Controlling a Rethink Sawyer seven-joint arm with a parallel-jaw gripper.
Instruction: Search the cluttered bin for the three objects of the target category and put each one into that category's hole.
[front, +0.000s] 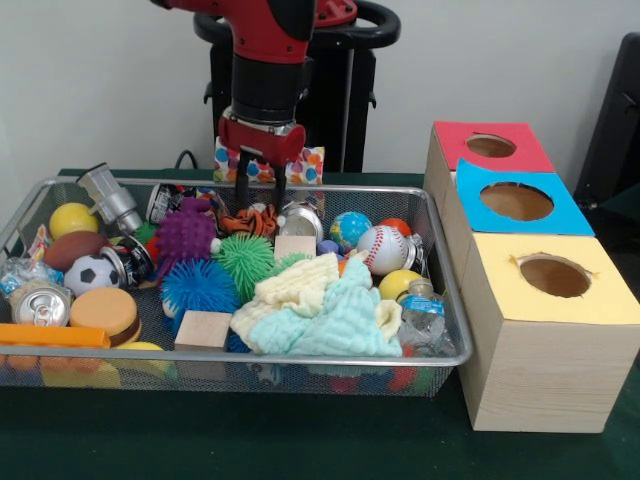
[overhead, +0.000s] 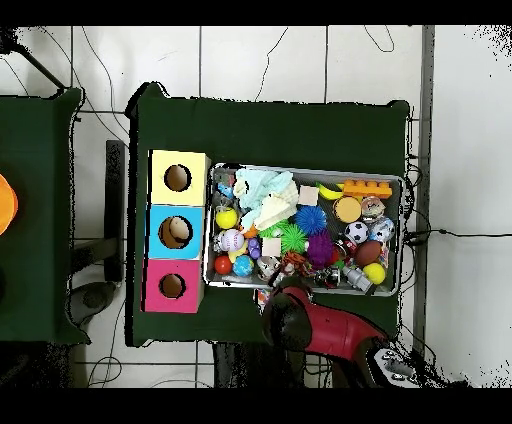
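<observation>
We see the gripper (front: 262, 193) hang over the far side of the wire bin (front: 452, 330), fingers a bit apart & holding nothing, just above a stripy orange toy (front: 250, 218). A baseball (front: 384, 248) sits at the bin's right, near the 3 boxes w/ holes: red (front: 490, 146), blue (front: 517, 201), yellow (front: 553, 276).

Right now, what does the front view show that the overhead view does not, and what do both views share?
Only the front view shows the gripper with its open fingers hanging over the far side of the bin, and the wood sides of the boxes. Only the overhead view shows the whole green table and the tiled floor around it. Both show the yellow box, blue box, red box and baseball.
</observation>
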